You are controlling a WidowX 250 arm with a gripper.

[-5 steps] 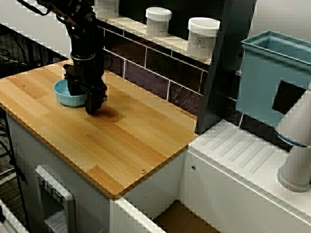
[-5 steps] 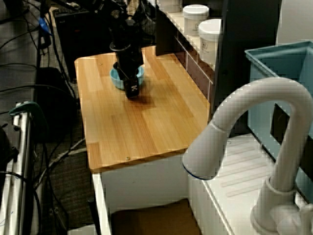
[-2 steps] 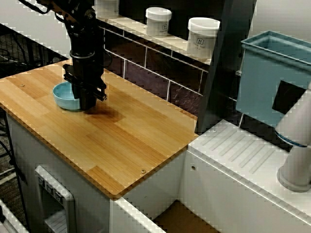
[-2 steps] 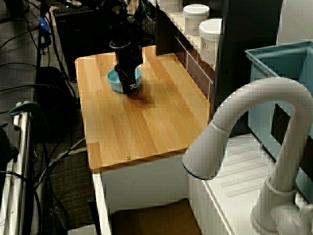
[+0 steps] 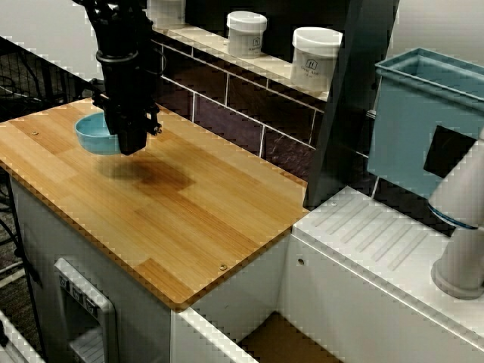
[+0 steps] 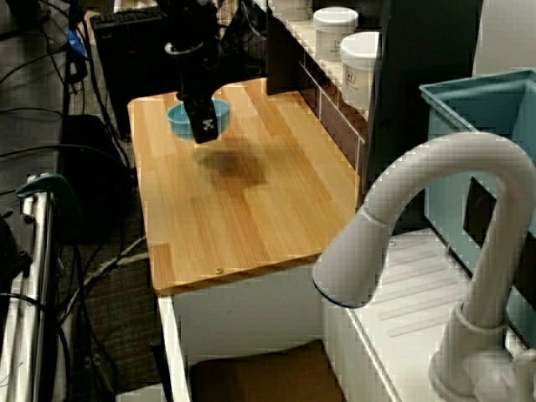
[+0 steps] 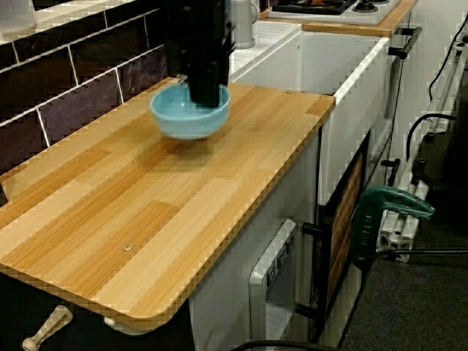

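The black gripper (image 5: pixel 129 145) points straight down over the far left part of the light wooden countertop (image 5: pixel 212 212), its fingers pinched on the rim of a pale blue round bowl (image 5: pixel 92 134). In the low view along the counter, one finger reaches down inside the bowl (image 7: pixel 183 123) at its far side, and the bowl hangs upright, clear of the wood, with a soft shadow under it. The view over the tap shows the same grip, with the bowl (image 6: pixel 179 118) sticking out to the left of the gripper (image 6: pixel 203 131). A darker patch (image 5: pixel 155 174) lies on the wood just near and right of the bowl. On the tiled ledge behind stand three white jars (image 5: pixel 315 57), well apart from the bowl. Far right are a teal plastic bin (image 5: pixel 420 128), a white ribbed drainboard (image 5: pixel 378 242) and a white curved tap (image 6: pixel 435 209).
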